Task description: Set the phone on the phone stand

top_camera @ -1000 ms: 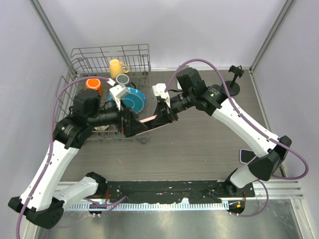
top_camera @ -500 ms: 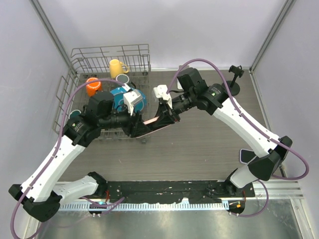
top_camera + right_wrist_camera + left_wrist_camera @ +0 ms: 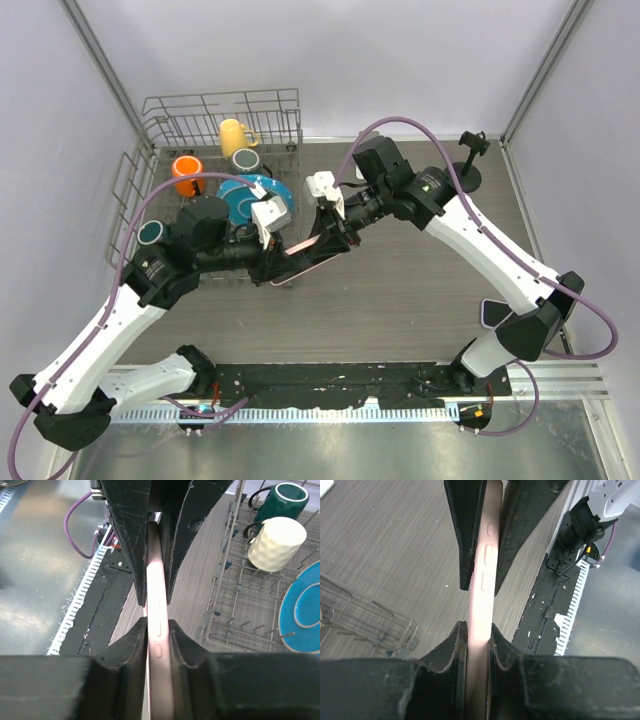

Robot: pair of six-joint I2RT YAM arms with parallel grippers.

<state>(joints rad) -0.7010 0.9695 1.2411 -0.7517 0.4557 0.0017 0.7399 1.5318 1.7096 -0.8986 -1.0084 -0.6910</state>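
Handing the phone (image 3: pixel 305 248) across is judged to be the step in hand. It is held in the air over the middle of the bench (image 3: pixel 400 295), just beside the right side of the dish rack (image 3: pixel 220 100). It is pinched on its flat faces by both sets of jaws at once, the left jaws at one end and the right jaws at the other, as is seen edge-on in both wrist views. For a clean transfer, the left jaws are best pressed firmly on the phone while the right jaws are spread and drawn straight back along its length, so that it is neither twisted nor dragged. Only then should the phone be carried to the phone stand (image 3: pixel 470 168), which is set well apart at the far right corner, and lowered onto it gently
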